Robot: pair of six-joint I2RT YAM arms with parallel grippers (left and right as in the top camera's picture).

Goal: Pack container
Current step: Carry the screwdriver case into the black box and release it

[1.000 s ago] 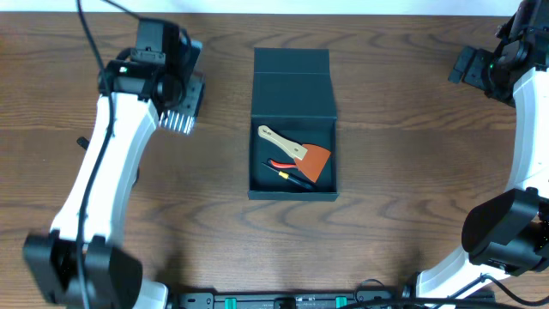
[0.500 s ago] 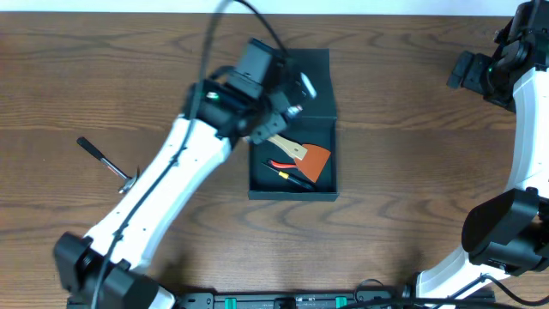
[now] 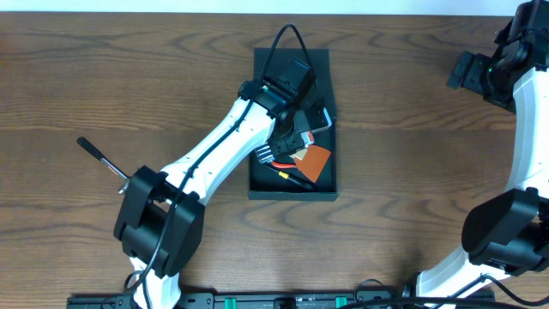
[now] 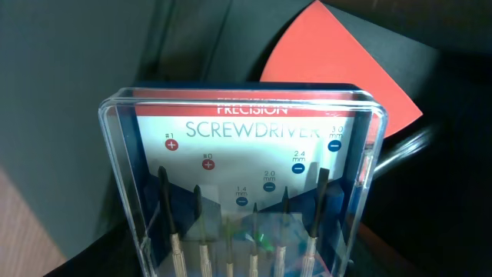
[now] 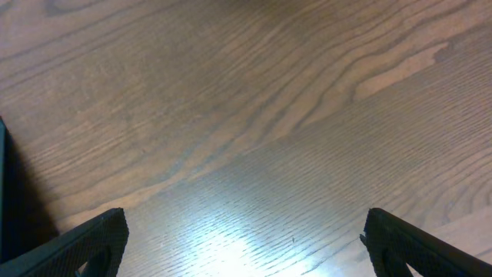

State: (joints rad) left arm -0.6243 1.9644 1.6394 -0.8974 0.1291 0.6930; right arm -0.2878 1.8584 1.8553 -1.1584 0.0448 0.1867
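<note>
The left arm (image 3: pixel 214 159), with a black cable (image 3: pixel 276 43), and right arm (image 3: pixel 525 129) have white shells and black joints

Brown wood-grain desk (image 3: pixel 412 172), and over on its left side a dark-handled tool (image 3: pixel 101 158) lies diagonally, on its own.

A table (image 3: pixel 412 197) of dark brown wood fills nearly the whole overhead view, its long wavy grain running left to right. A thin pale strip (image 3: pixel 171 6) shows beyond its far edge, and a black rail (image 3: pixel 283 301) with small green fittings lies along its near edge. In the right wrist view the same wood looks lighter and slightly glossy, with a soft white glare (image 5: pixel 231 231) of overhead light spread across the grain near the bottom, and the surface darkens into shadow toward the left edge.
</note>
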